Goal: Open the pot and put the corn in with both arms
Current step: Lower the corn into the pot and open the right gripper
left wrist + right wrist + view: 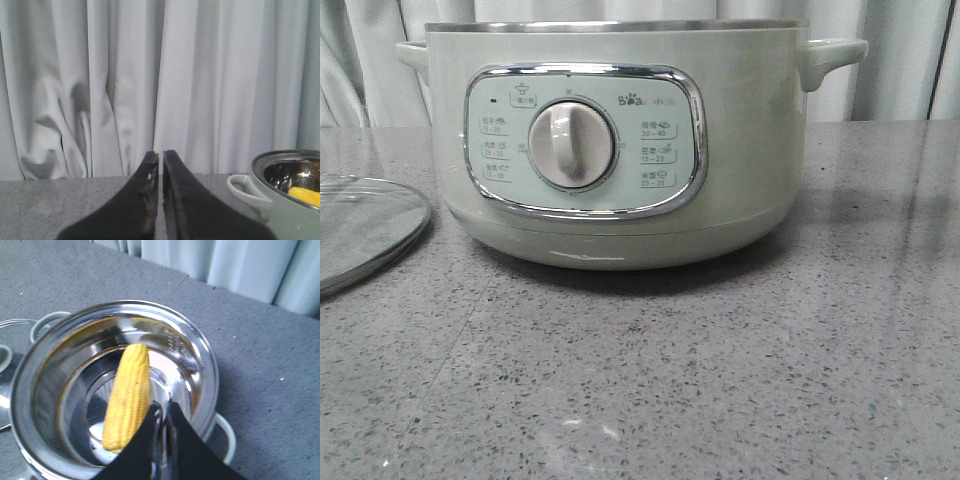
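Note:
The pale-green pot [620, 140] stands open at the middle of the table, its dial panel facing me. The yellow corn [127, 395] lies inside the pot's steel bowl [45, 390]; a bit of it shows in the left wrist view [306, 196] inside the pot [280, 200]. My right gripper [163, 407] is shut and empty, above the pot's rim beside the corn. My left gripper [160, 156] is shut and empty, to the left of the pot, pointing at the curtain. Neither gripper shows in the front view.
The flat glass lid [360, 230] lies on the grey speckled table [670, 380] to the left of the pot; its edge shows in the right wrist view [10, 330]. A pale curtain [150, 75] hangs behind the table.

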`<move>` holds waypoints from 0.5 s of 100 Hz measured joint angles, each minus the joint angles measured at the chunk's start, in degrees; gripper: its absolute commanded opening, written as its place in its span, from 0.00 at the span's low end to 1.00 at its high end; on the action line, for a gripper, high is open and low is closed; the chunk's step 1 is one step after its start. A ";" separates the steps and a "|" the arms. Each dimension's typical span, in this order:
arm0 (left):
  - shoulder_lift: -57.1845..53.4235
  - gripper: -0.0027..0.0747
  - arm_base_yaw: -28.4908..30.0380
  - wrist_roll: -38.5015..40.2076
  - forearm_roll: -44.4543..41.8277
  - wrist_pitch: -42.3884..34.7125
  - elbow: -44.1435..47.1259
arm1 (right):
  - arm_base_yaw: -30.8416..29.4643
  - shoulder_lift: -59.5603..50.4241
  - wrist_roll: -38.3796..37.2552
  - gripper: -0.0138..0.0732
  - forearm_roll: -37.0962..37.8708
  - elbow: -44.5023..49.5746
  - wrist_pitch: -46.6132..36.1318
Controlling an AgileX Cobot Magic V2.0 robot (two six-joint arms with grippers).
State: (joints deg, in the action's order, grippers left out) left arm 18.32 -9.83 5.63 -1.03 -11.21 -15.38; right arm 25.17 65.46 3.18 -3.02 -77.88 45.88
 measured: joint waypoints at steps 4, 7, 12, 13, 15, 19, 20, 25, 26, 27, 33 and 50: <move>-1.70 0.01 0.00 0.00 1.03 2.42 0.00 | 0.00 -2.28 0.00 0.09 0.63 3.81 -3.13; -3.34 0.01 0.00 0.00 1.03 3.96 0.00 | 0.00 -3.83 0.00 0.09 1.22 6.52 -5.29; -5.56 0.01 0.00 0.00 1.58 6.37 0.00 | 0.00 -7.02 0.00 0.09 2.17 11.48 -9.49; -5.87 0.01 0.00 0.00 1.61 7.02 0.00 | 0.00 -7.43 0.00 0.09 2.31 12.19 -10.72; -6.78 0.01 0.00 0.00 1.73 7.93 0.00 | 0.00 -8.66 0.00 0.09 3.02 14.42 -12.69; -8.45 0.01 0.00 0.00 1.97 9.27 0.00 | 0.00 -11.09 0.00 0.09 3.65 18.98 -15.94; -8.71 0.01 0.00 0.00 1.98 9.76 0.00 | 0.00 -11.49 0.00 0.09 3.79 19.74 -17.24; -10.44 0.01 0.00 0.00 1.98 11.21 0.00 | 0.00 -14.21 0.00 0.09 4.75 25.94 -22.00; -10.89 0.01 0.00 0.00 1.98 11.59 0.00 | 0.00 -14.97 0.00 0.09 5.00 26.70 -22.64; -11.09 0.01 0.00 0.00 1.98 11.90 0.00 | 0.00 -15.34 0.00 0.09 5.14 27.46 -23.92; -12.70 0.01 0.00 0.00 2.09 13.29 0.00 | 0.00 -18.63 0.00 0.09 6.11 34.16 -28.89; -14.79 0.01 0.00 0.00 2.09 16.45 0.00 | -0.14 -25.63 0.00 0.09 7.34 49.07 -41.50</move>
State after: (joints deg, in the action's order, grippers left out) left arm 3.53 -9.83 5.63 1.06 5.25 -15.38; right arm 25.04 39.83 3.18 4.32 -28.81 4.39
